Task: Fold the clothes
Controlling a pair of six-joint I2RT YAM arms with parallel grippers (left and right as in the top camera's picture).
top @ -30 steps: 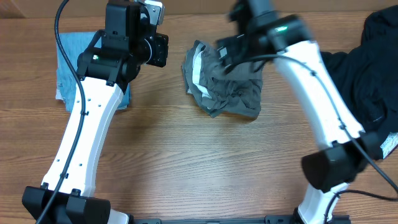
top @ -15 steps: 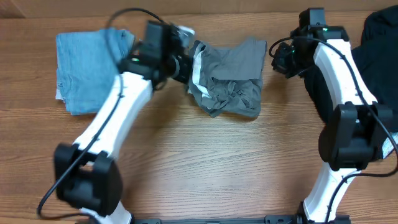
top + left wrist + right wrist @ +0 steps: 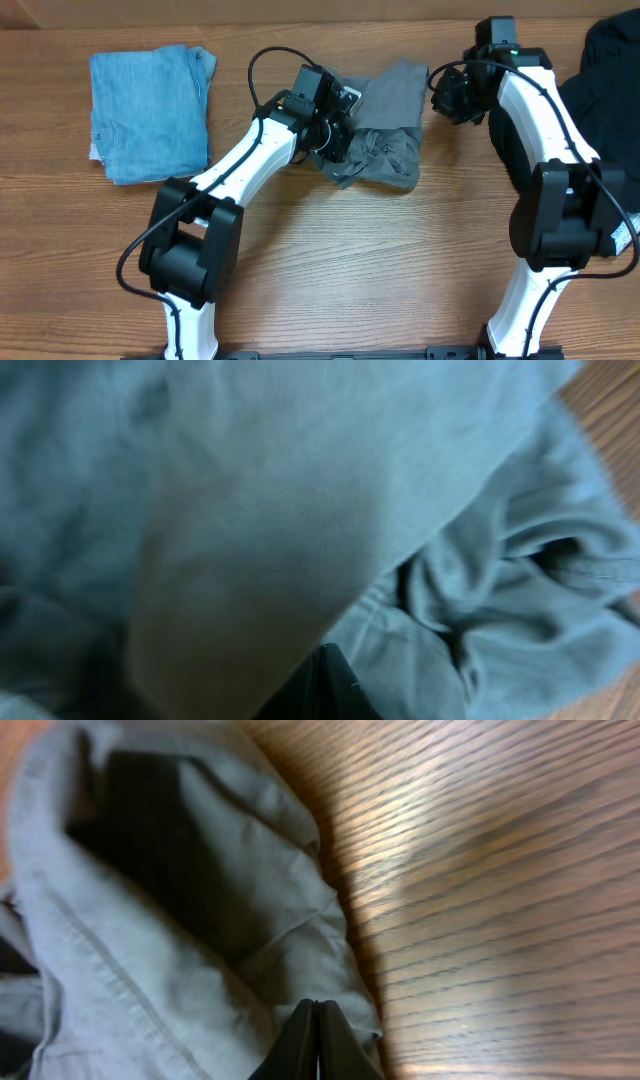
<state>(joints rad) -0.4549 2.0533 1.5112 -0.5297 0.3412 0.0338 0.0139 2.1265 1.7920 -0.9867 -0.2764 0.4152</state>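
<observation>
The grey shorts [image 3: 392, 135] lie crumpled at the table's back centre. One flat panel stretches toward the upper right. My left gripper [image 3: 337, 122] reaches across their left part. In the left wrist view grey fabric [image 3: 300, 490] drapes right over the camera, and only one dark fingertip [image 3: 322, 685] pokes out, shut on the cloth. My right gripper [image 3: 438, 92] sits at the shorts' upper right corner. Its two fingers [image 3: 316, 1042] are pressed together on the hem of the shorts [image 3: 150, 920], beside bare wood.
A folded light-blue denim garment [image 3: 148, 115] lies at the back left. A larger black garment [image 3: 610, 100] is heaped at the right edge behind the right arm. Bare wooden tabletop [image 3: 330, 260] spreads in front of the shorts.
The left gripper swung right from the shorts' left edge onto them, covering the white waistband lining. The right gripper left the middle of the shorts for the upper right corner, and the panel spread out.
</observation>
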